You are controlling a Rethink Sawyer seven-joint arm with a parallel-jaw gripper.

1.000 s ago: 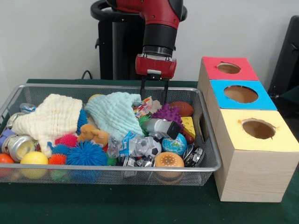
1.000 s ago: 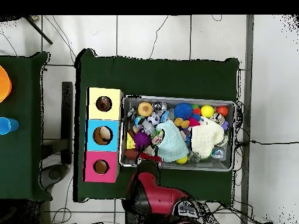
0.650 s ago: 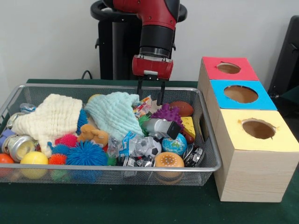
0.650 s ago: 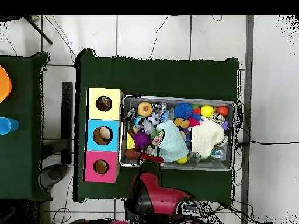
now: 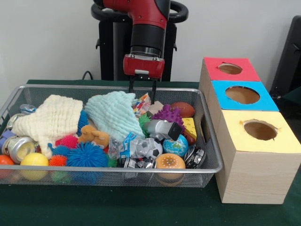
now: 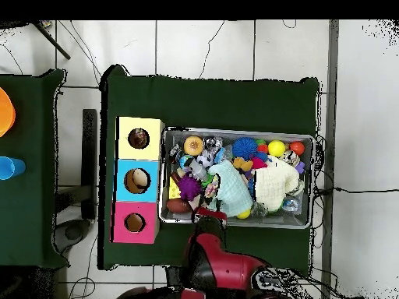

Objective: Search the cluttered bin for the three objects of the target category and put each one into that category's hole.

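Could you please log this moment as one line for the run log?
pincer: open, empty | position: above mint cloth, bin's back edge | boxes' holes: nothing visibly inserted

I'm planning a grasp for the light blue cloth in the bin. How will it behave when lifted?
The light blue cloth lies crumpled and draped over toys, so it is probably floppy and would hang and stretch out from a pinch. It looks thin and light. Lifting it may drag or uncover the orange plush toy at its edge.

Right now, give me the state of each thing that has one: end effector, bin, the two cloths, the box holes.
end effector: open, empty, above the bin's far edge
wire bin: full of clutter
mint cloth: crumpled over toys
cream cloth: crumpled over toys
red hole, blue hole, yellow hole: uncovered
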